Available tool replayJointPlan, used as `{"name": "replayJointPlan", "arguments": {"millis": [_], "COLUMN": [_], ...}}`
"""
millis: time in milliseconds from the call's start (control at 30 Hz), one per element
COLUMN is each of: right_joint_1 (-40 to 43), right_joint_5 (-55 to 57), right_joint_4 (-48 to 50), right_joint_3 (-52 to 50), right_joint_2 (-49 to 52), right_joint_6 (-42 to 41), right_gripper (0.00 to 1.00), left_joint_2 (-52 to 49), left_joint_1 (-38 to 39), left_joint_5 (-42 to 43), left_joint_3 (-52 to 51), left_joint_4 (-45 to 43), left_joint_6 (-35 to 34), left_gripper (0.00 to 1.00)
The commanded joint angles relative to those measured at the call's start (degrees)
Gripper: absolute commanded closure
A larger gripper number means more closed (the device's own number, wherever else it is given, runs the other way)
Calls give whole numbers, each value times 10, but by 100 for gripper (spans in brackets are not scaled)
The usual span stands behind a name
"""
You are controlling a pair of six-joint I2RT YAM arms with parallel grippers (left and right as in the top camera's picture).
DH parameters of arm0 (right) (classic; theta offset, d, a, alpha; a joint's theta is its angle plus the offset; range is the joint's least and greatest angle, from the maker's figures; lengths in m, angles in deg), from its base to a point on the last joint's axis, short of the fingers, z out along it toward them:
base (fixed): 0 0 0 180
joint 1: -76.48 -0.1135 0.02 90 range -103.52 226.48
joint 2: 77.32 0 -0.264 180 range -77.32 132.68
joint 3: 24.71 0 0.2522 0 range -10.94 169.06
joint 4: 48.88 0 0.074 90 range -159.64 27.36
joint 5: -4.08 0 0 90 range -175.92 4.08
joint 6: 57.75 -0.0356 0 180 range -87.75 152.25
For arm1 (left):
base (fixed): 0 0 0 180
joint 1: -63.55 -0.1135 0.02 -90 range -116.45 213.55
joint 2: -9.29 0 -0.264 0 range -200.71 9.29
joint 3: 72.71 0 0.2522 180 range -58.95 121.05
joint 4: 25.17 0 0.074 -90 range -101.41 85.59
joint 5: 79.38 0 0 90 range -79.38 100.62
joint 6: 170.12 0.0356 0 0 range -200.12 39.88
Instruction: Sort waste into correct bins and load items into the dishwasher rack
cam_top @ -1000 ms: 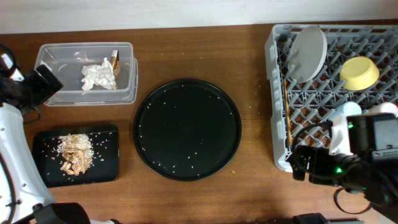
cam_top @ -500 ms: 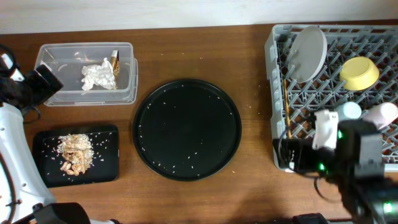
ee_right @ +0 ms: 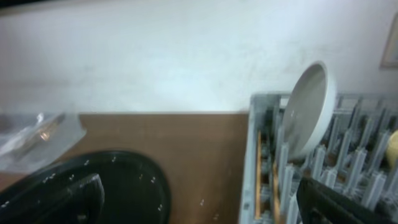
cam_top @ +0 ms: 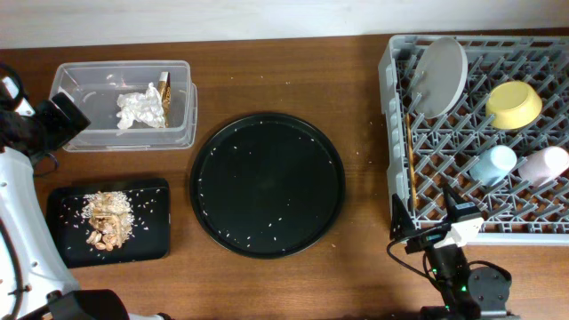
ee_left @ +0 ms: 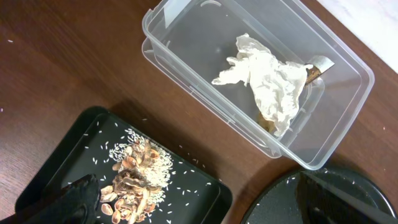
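The clear tub [cam_top: 182, 133] holds the white napkin [cam_top: 142, 108] and the brown-gold wrapper [cam_top: 164, 89]. The shallow black tray [cam_top: 151, 236] holds the food scraps [cam_top: 107, 218]. The grey rack [cam_top: 396, 53] holds the upright grey plate [cam_top: 442, 76], yellow bowl [cam_top: 514, 104], blue cup [cam_top: 492, 164], pink cup [cam_top: 542, 166] and chopsticks [cam_top: 412, 160]. My left gripper [cam_top: 67, 120] is open and empty above the tub's left end; its wrist view shows the napkin [ee_left: 264, 78] and scraps [ee_left: 140, 174]. My right gripper [cam_top: 427, 227] is open and empty at the rack's front left corner, facing the plate [ee_right: 311, 106].
A large round black tray [cam_top: 267, 182] dotted with rice grains lies between the bins and the rack. Stray crumbs lie on the wooden table [cam_top: 356, 89]. A white wall runs along the far edge.
My right arm has come down and turned its gripper level, uncovering the blue and pink cups. The left arm has not moved.
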Motion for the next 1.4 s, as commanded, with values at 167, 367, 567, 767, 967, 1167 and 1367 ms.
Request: {"name": "replayJointPlan", "arguments": {"millis": [167,367,567,767,967,1167,1367], "right_joint_1": [10,9,9,9,9,9,9], "right_joint_5": [63,79,79,79,79,79,79], "right_joint_4": [104,34,34,34,33,34,34], "right_joint_3": [-82,-82,-82,-82,-82,-82,-82], "right_joint_2": [-6,-6,-6,-6,-6,-6,-6], "right_joint_6": [-1,-1,-1,-1,-1,-1,-1], "right_gripper": [2,2,2,2,2,2,2], "left_joint_2": [6,6,6,6,28,172,373], "left_joint_1": [-1,-1,-1,-1,5,177,248], "left_joint_5": [2,2,2,-52,-41,-43,-7], "left_joint_3": [2,2,2,2,0,-166,-564], "left_joint_4": [-1,-1,-1,-1,129,-55,-202], "left_joint_6": [9,9,9,11,11,18,17], "left_gripper": [1,1,1,1,1,1,1]}}
